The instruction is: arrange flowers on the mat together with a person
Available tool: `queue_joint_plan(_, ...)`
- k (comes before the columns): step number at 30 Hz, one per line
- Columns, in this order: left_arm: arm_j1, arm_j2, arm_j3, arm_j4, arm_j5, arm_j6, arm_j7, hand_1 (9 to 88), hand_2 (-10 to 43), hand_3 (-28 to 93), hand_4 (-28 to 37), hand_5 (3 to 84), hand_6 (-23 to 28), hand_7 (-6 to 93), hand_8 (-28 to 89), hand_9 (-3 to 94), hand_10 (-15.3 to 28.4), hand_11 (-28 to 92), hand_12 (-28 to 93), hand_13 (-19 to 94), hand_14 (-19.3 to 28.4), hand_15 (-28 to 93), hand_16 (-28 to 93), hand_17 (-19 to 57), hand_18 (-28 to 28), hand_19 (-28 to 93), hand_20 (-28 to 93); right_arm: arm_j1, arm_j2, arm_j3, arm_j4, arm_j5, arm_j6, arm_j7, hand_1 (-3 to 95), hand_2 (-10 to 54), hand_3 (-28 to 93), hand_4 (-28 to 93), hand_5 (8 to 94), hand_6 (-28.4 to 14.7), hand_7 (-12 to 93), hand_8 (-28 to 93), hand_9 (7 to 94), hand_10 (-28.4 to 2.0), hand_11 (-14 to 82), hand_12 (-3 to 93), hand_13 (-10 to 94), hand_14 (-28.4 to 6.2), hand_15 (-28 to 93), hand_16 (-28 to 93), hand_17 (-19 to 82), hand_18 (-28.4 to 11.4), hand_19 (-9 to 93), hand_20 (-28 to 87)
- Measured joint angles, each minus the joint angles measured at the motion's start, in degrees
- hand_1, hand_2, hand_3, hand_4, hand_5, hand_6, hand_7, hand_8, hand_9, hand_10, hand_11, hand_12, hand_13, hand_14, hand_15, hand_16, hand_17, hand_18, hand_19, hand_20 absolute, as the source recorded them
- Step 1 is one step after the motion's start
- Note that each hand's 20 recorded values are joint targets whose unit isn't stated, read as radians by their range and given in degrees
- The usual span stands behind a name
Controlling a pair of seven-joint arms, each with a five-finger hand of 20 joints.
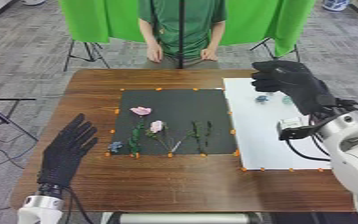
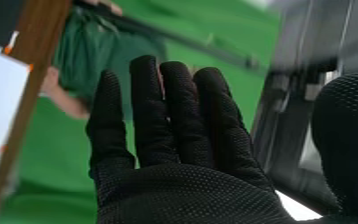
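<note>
1 brown table (image 1: 171,187) carries the whole job in front of me, and as far as I can judge the arranging is well past halfway. The dark mat (image 1: 175,100) looks like our target, while the white sheet (image 1: 260,142) to its right seems to serve as the supply side. My right hand (image 1: 294,81) is above the far end of that sheet, its fingers extended and lying close to each other in the wrist view, with no flower in its grasp. My left hand (image 1: 59,152) is beside the dark mat's left edge, flat and relaxed with straight fingers, holding nothing. Of the flowers, the pink flower (image 1: 140,111) with its long leafy stem and the pale pink flower (image 1: 156,126) are down on the dark mat, side by side, stems running towards my edge. To their right, 2 slim green sprigs (image 1: 196,134) lie roughly parallel, so I'd call the main pieces done. A small blue flower (image 1: 115,146) sits at the mat's near left corner. What I'd count as left is on the white sheet: another blue bloom (image 1: 262,99) just below my right fingers, and a tiny pale teal piece (image 1: 287,100) near the wrist. If those 2 belong in the design, they need carrying across to the dark mat.
</note>
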Motion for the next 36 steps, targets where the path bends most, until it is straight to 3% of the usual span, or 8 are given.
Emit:
queue_joint_plan(6,0.03,-0.64,-0.13,0.01,0.0,0.34,0.22,25.3,-5.7,69,-28.2,31.2,3.7,13.9,-9,24.8,11.6,16,15,21,12.0,19,4,-9.8,20.4,39,8,-11.9,-4.15,9.8,-4.38,4.49,2.5,-0.53,16.9,-0.4,83,-24,44.0,-5.8,20,-11,46.2,-15.0,15.1,20.0,37,-13.7,31,21,11,-21.9,49,29)
queue_joint_plan(14,-0.72,-1.42,-0.14,0.36,0.12,-0.03,0.11,25.3,-5.6,69,-28.2,31.3,3.6,14.0,-9,24.8,11.6,16,15,21,12.1,20,4,-9.8,20.4,39,9,-20.96,-9.58,10.81,-5.15,1.4,2.71,-2.08,17.2,-1.2,83,-24,41.4,-5.5,20,-11,45.1,-14.7,15.3,20.0,39,-13.5,33,21,12,-21.9,50,30)
queue_joint_plan(20,-1.9,-1.64,0.08,0.89,0.14,-0.54,-0.73,25.2,-5.5,68,-28.2,31.3,3.7,14.0,-9,24.8,11.6,16,15,21,12.1,19,4,-9.7,20.3,39,9,-22.02,-10.49,9.81,-4.87,0.75,4.02,-3.45,17.2,-1.5,83,-25,41.4,-5.3,20,-11,45.1,-14.7,15.1,19.8,39,-13.2,31,20,12,-21.7,45,26)
queue_joint_plan(29,-3.85,-1.55,1.07,1.93,0.2,-1.48,-1.23,25.4,-5.4,69,-28.1,31.4,3.7,13.8,-9,24.8,11.6,16,15,21,12.1,19,4,-9.7,20.3,39,9,-21.4,-10.5,10.69,-4.91,0.41,3.7,-3.86,17.6,-2.3,83,-25,42.4,-5.0,21,-12,46.4,-14.8,15.3,19.7,39,-13.3,30,21,11,-21.6,45,26)
queue_joint_plan(36,-4.54,-1.53,1.67,2.08,0.31,-2.12,-1.41,25.6,-5.4,69,-27.6,31.1,3.6,13.8,-9,24.7,11.5,16,15,21,12.2,20,4,-9.7,20.4,39,9,-21.16,-10.5,11.2,-4.91,-0.18,2.38,-3.88,18.2,-3.9,83,-25,41.4,-4.9,21,-12,45.5,-14.4,15.1,19.8,39,-12.9,29,21,11,-21.6,45,26)
